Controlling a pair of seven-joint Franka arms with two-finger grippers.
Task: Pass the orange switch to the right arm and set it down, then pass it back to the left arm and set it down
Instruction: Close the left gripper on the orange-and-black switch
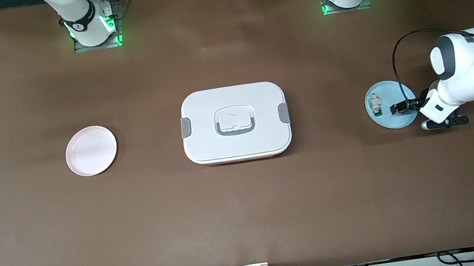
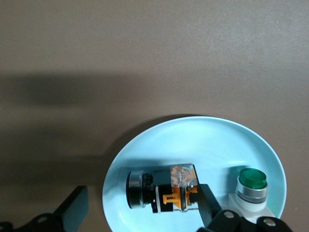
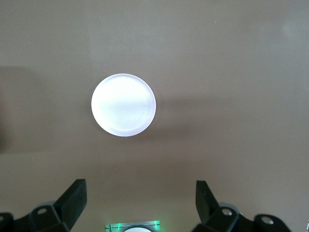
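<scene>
I see the orange switch (image 2: pixel 164 189) lying on the blue plate (image 2: pixel 203 140); my left gripper (image 2: pixel 140 208) straddles it, fingers apart, neither touching yet. The right gripper (image 3: pixel 140 203) waits spread above the pink plate (image 3: pixel 123 104).

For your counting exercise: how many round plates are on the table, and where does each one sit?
2. The pink plate lies toward the right arm's end of the table, beside the box. The blue plate lies toward the left arm's end, holding the orange switch. None seems hidden.

Orange switch (image 2: pixel 164 191) lies sideways on blue plate (image 2: pixel 193 140); white box (image 1: pixel 235 122) mid-table, shut
</scene>
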